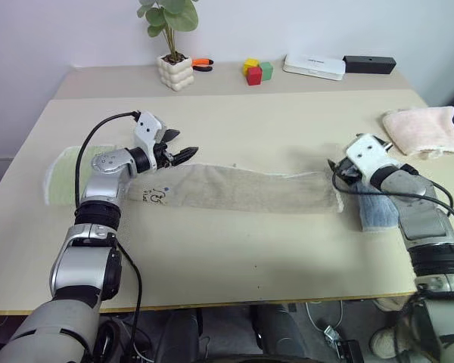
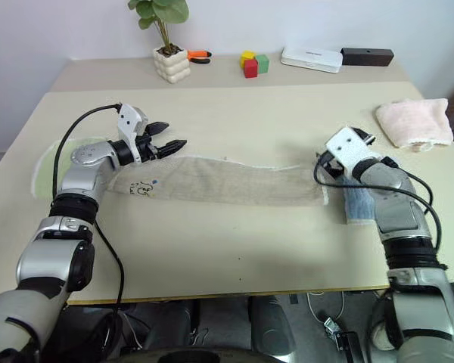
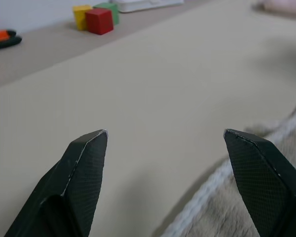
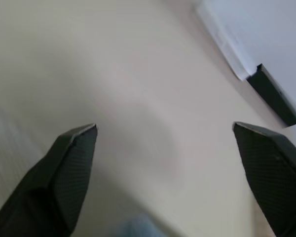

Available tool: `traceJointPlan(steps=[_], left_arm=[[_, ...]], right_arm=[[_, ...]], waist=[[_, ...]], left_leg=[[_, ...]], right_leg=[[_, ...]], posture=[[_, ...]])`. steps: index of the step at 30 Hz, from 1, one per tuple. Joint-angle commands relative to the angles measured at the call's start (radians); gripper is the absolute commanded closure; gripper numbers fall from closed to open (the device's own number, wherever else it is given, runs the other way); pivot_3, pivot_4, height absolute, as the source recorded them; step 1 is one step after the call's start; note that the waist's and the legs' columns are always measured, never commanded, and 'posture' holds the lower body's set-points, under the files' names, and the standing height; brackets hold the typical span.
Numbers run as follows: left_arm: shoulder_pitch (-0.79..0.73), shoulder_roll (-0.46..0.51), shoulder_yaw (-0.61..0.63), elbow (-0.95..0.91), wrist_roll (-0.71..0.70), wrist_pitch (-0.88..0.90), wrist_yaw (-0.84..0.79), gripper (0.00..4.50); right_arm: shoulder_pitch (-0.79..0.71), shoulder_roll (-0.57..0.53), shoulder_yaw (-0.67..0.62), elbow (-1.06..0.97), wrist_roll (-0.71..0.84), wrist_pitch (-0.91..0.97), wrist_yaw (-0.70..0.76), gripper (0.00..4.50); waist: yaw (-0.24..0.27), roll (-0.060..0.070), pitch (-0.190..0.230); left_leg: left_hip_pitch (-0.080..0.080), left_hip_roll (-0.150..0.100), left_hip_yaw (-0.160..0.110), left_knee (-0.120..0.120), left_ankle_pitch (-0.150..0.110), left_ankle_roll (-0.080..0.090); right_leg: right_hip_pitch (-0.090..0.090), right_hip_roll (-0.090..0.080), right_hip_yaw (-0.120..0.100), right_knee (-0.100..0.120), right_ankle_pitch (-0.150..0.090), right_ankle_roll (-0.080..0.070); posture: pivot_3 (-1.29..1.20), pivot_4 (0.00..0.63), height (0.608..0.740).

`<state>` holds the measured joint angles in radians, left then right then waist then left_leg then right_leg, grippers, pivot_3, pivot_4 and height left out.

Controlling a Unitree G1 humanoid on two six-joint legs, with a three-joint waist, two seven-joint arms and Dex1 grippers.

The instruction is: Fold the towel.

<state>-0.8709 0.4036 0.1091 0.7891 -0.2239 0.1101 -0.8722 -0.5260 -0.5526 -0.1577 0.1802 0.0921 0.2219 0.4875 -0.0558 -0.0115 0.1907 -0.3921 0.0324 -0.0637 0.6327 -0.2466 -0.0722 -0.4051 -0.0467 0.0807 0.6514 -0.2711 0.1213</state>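
Soft towel laid in a long strip across the surface, both jaws held wide and empty.

Head views: the towel (image 1: pixel 242 188) is judged limp and light, best pinched at its end corners; left gripper (image 1: pixel 183 153) is seen by its far-left edge. Wrist views: right gripper (image 4: pixel 165 129) is open over bare surface (image 4: pixel 113 59); blue towel (image 2: pixel 357 204) crowds the right end.

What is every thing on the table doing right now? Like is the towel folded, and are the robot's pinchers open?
towel: folded into a long strip, flat on the table, not held
left gripper: open, empty, over the towel's edge
right gripper: open, empty
pink towel: folded
light blue towel: folded, partly under the right arm
green towel: flat, partly under the left arm
plant: upright
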Motion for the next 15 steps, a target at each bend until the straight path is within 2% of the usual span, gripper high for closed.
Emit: traceJointPlan(steps=[1, 5, 6, 11, 15], left_arm=[[-0.031, -0.041, 0.070, -0.182, -0.108, 0.151, 0.090, 2.06], [0.003, -0.109, 0.103, -0.359, -0.167, 0.282, 0.234, 4.15], [0.031, -0.134, 0.096, -0.412, -0.174, 0.314, 0.266, 4.50], [0.171, -0.230, 0.036, -0.566, -0.138, 0.371, 0.405, 4.50], [0.244, -0.290, 0.008, -0.569, -0.108, 0.378, 0.497, 4.50]], right_arm=[[-0.068, 0.093, -0.104, -0.230, 0.208, 0.167, -0.068, 1.88], [-0.038, 0.209, -0.070, -0.371, 0.228, 0.270, -0.190, 3.93], [-0.014, 0.249, -0.047, -0.397, 0.224, 0.284, -0.220, 4.39], [0.109, 0.371, 0.092, -0.467, 0.160, 0.303, -0.302, 4.45], [0.193, 0.408, 0.182, -0.412, 0.085, 0.239, -0.329, 4.45]], waist=[[0.003, 0.000, 0.000], [0.016, -0.001, 0.000], [0.017, 0.000, -0.001], [0.013, 0.001, -0.002], [0.011, 0.001, -0.002]], left_leg=[[-0.001, 0.000, -0.001, 0.000, 0.000, 0.000], [-0.001, 0.000, -0.002, 0.000, 0.000, 0.000], [-0.001, 0.000, -0.002, 0.000, 0.000, 0.000], [-0.001, 0.000, -0.001, 0.000, 0.000, -0.001], [-0.001, 0.000, -0.001, 0.000, 0.000, -0.001]], right_leg=[[0.000, 0.000, -0.001, 0.000, 0.000, 0.000], [0.000, -0.001, -0.002, -0.001, 0.000, 0.000], [0.000, -0.001, -0.002, -0.001, 0.000, 0.000], [0.000, -0.001, -0.001, -0.001, 0.000, 0.000], [-0.001, 0.000, -0.001, 0.000, 0.000, 0.000]], posture=[[0.00, 0.150, 0.740], [0.00, 0.150, 0.740], [0.00, 0.150, 0.740], [0.00, 0.150, 0.740], [0.00, 0.150, 0.740]])
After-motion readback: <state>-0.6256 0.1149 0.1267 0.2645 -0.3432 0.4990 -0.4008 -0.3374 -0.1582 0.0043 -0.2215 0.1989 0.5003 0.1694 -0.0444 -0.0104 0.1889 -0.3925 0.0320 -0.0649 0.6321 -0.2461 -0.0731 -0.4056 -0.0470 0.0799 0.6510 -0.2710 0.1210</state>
